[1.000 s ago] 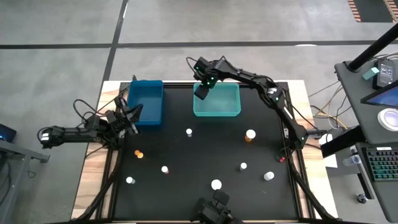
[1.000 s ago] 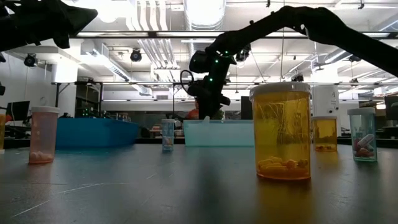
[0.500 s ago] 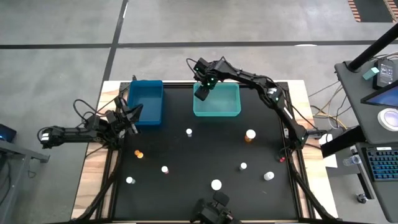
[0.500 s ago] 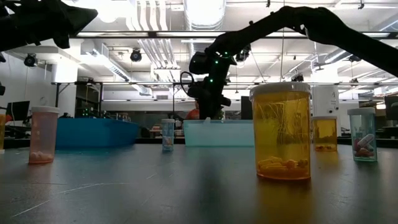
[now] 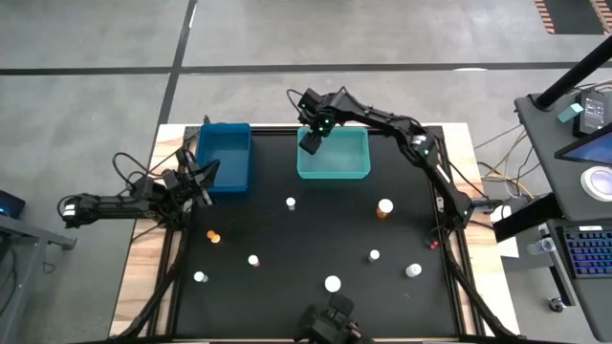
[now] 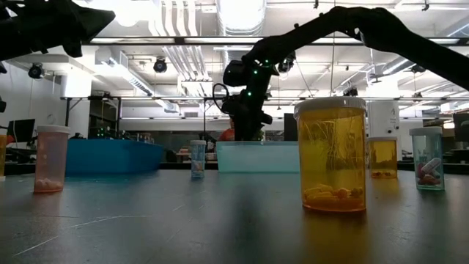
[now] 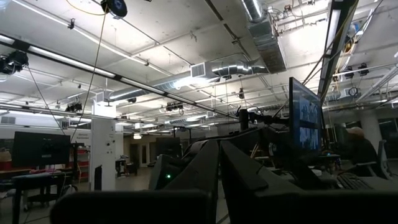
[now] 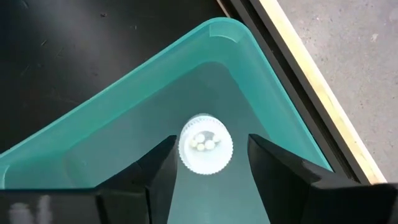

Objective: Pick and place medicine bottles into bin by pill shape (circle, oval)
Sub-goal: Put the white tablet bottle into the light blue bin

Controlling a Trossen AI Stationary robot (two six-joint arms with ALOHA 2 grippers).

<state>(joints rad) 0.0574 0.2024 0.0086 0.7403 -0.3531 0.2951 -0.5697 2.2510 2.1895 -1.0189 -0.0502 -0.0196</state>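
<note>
Right gripper over teal plastic bin, upper centre: fingers now apart, wider than second ago. White-capped round bottle sits free on bin floor, delivered. Left gripper together, parked centre left.

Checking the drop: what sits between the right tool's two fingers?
In the right wrist view, a small white-capped bottle lies between the right tool's open fingers, inside the teal plastic bin, at its corner.
</note>
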